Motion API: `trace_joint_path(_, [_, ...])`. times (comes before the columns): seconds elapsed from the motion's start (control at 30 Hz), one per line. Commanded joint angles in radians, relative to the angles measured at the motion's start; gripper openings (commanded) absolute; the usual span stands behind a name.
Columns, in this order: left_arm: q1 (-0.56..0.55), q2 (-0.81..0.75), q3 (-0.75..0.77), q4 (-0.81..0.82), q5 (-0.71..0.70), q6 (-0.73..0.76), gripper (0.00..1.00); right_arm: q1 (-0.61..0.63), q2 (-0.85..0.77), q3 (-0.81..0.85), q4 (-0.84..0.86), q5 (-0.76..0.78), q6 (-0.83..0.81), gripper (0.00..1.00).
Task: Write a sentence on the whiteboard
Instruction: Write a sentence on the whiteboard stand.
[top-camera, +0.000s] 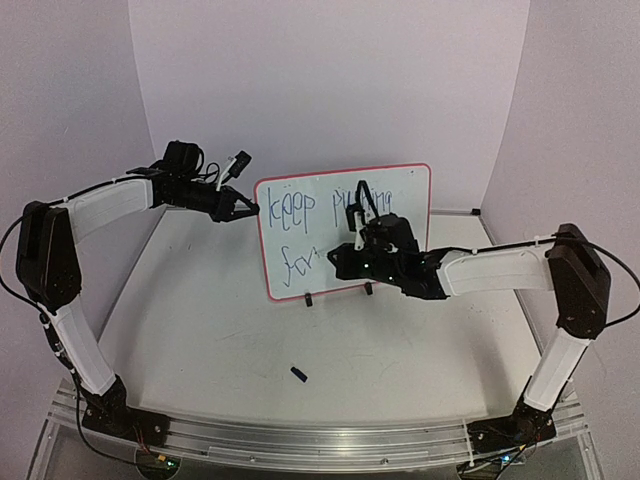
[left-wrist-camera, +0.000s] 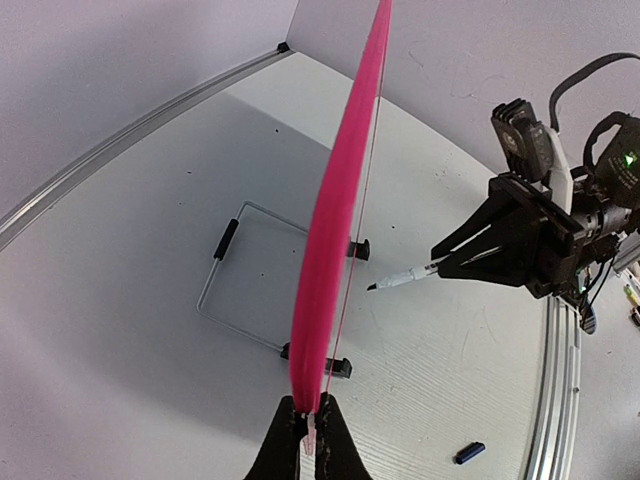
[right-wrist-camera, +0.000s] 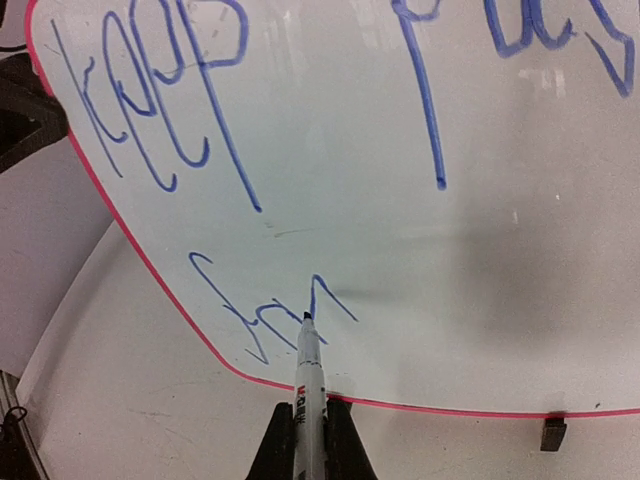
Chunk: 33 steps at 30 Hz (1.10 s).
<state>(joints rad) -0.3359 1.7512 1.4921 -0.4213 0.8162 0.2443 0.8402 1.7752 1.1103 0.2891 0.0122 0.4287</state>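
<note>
Slippage is our worry: with the whiteboard (top-camera: 400, 200) upright on the table, left edge pinched in the left jaws, and the right jaws clamping the marker (right-wrist-camera: 310, 370) on the unfinished lower line of the sentence (top-camera: 298, 205), a hard press could tip it or skew strokes.

1 small dark blue cap (top-camera: 298, 373) lies on the white table (top-camera: 200, 320), a little beyond the aluminium rail (top-camera: 300, 447) and roughly at the middle of its length. Pale lilac walls (top-camera: 330, 80) stand on the 3 sides away from the rail.
</note>
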Motion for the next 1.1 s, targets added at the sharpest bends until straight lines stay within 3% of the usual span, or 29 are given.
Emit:
trace_joint_path(0.0, [-0.018, -0.017, 0.011, -0.071, -0.009, 0.020, 0.00, -0.002, -0.048, 0.010, 0.031, -0.108, -0.053, 0.00])
trace_joint_path(0.5, [-0.022, -0.013, 0.010, -0.070, -0.012, 0.020, 0.00, 0.000, 0.077, 0.116, -0.020, -0.084, -0.018, 0.00])
trace_joint_path(1.07, [-0.022, -0.012, 0.011, -0.071, -0.014, 0.022, 0.00, 0.000, 0.114, 0.144, -0.065, -0.039, -0.008, 0.00])
